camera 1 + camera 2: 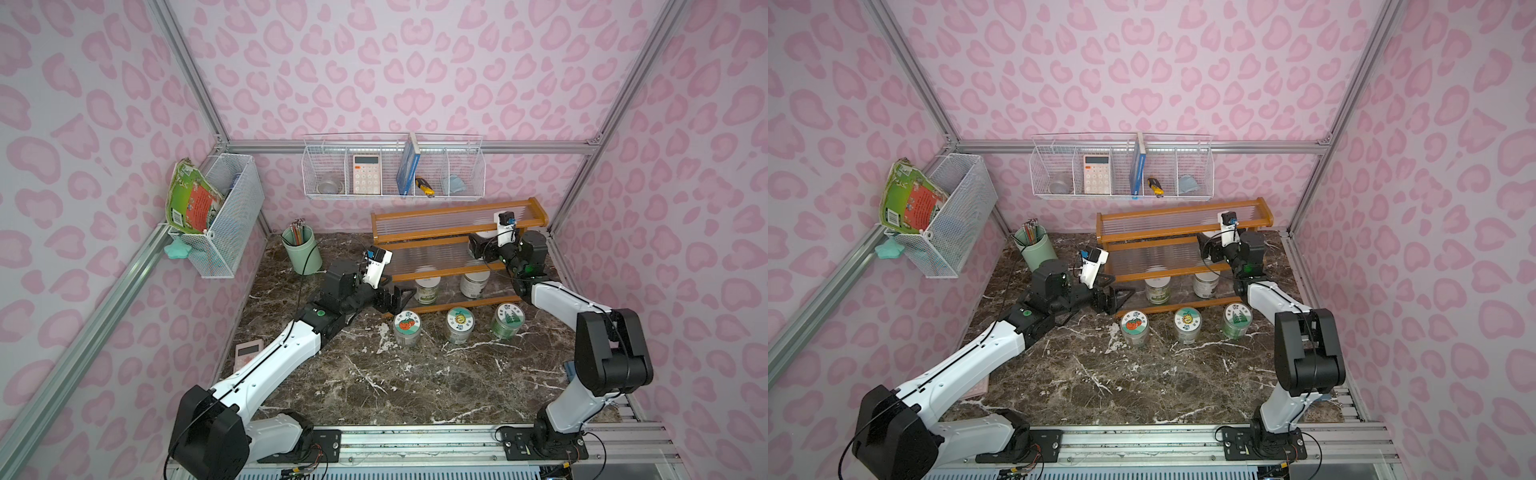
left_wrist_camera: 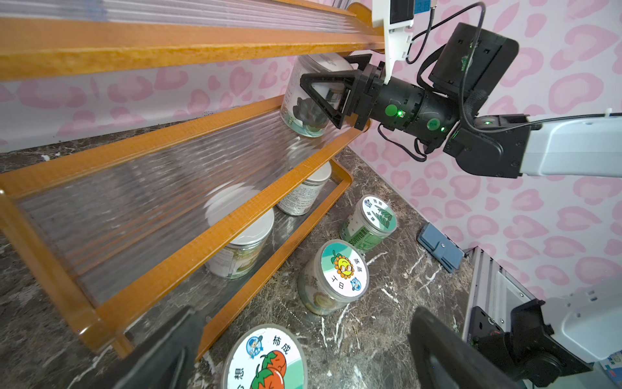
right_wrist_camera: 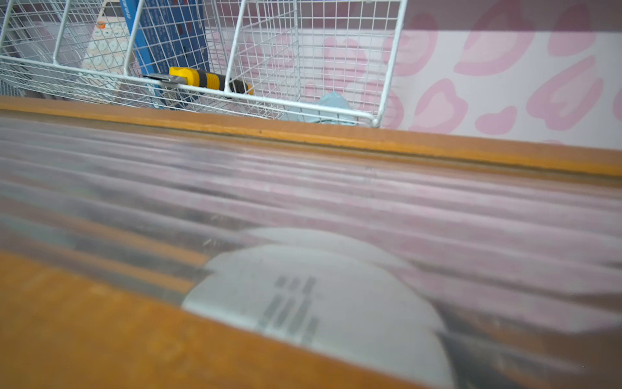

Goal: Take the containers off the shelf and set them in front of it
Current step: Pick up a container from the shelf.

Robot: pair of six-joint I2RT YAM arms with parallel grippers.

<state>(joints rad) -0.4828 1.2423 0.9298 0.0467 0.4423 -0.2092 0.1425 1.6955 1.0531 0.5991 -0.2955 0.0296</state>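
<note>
Right gripper (image 2: 324, 69): jaws flanked the middle-tier jar (image 2: 291, 101), far right on the shelf (image 1: 424, 240) (whether they pressed it could not be told). Left gripper (image 1: 395, 298): jaws wide apart, holding nothing, at the shelf's near left corner. Bottom-tier jars (image 1: 428, 286): two, white-lidded. Sticker-lidded jars (image 1: 460, 322): three, on the dark marble worktop (image 1: 374, 386) before the shelf. Pink-patterned walls (image 1: 415, 62).

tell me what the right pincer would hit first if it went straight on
Most likely the white-lidded jar on the shelf's middle tier: it sits between the right pincer's jaws, though contact is unclear.
</note>
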